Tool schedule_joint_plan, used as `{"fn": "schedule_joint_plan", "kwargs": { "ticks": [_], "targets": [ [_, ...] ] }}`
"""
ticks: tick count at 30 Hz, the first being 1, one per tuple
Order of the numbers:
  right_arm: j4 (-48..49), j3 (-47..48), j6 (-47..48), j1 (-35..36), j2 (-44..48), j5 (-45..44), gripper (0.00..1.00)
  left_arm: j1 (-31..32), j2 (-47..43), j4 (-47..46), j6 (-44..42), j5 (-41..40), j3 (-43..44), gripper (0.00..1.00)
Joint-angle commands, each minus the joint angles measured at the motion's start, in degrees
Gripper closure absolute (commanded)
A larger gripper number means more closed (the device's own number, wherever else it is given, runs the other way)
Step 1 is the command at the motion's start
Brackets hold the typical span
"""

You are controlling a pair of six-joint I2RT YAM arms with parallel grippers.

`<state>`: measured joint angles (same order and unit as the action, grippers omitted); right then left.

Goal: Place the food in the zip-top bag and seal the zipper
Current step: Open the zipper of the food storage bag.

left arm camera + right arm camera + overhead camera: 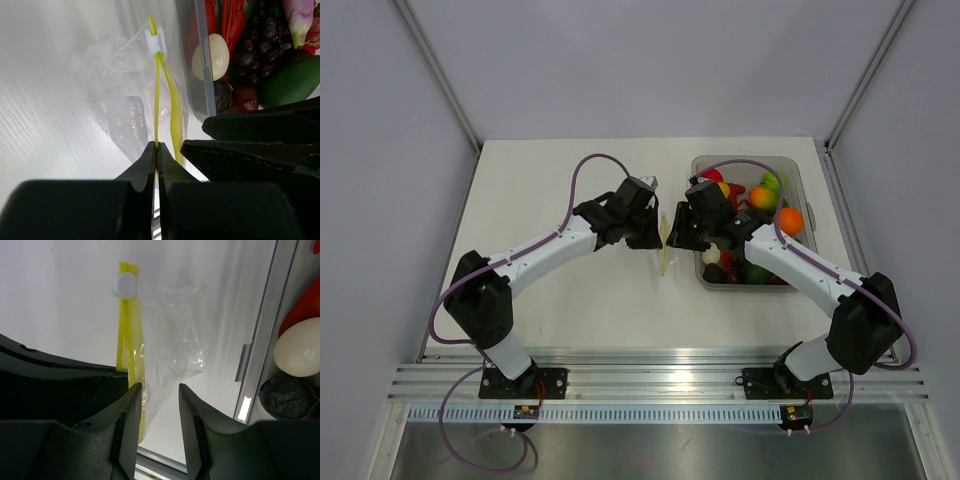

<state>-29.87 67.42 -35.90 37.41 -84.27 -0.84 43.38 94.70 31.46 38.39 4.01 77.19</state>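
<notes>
The zip-top bag point(120, 85) is clear and crinkled, held up off the table between the two arms. Its yellow zipper point(159, 100) carries a white slider point(155, 41). In the top view the zipper point(664, 243) hangs as a thin yellow line. My left gripper point(157, 146) is shut on one side of the zipper strip. My right gripper point(159, 386) is open, its left finger against the yellow zipper point(129, 335) and the clear bag point(175, 335) between the fingers. The food lies in the bin point(798, 180): a white egg point(211, 56), an orange point(790, 220), dark grapes point(260, 45).
The grey-clear bin stands at the right of the table, its wall point(257, 335) close beside my right gripper. It holds several toy foods, among them a green one point(292, 80) and a red one point(305, 305). The aluminium rail point(650, 380) runs along the near edge.
</notes>
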Motion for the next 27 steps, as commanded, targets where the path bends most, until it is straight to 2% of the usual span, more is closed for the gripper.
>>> {"fn": "schedule_joint_plan", "kwargs": {
  "ticks": [1, 17, 23, 24, 26, 27],
  "targets": [
    [0.2, 1.4, -0.2, 0.7, 2.3, 0.7, 0.57, -0.2, -0.7, -1.0, -0.9, 0.5, 1.9, 1.00],
    [-2.0, 4.6, -1.5, 5.7, -3.2, -2.7, 0.58, -0.2, -2.1, -1.9, -0.6, 1.0, 0.4, 1.00],
    [-4.1, 4.5, -0.8, 5.7, -5.5, -6.6, 0.71, -0.2, -3.7, -1.4, -1.0, 0.4, 0.2, 1.00],
    [-4.3, 4.4, -0.8, 5.8, -5.3, -7.6, 0.79, -0.2, -3.9, -1.1, -1.2, 0.2, 0.2, 1.00],
    [-4.5, 4.2, -0.7, 5.7, -4.9, -8.4, 0.86, -0.2, -4.3, -0.8, -1.6, -0.3, 0.2, 1.00],
    [-4.7, 4.1, -0.7, 5.5, -4.5, -9.4, 0.94, -0.2, -4.3, -0.6, -1.7, -0.4, 0.2, 1.00]
  ]
}}
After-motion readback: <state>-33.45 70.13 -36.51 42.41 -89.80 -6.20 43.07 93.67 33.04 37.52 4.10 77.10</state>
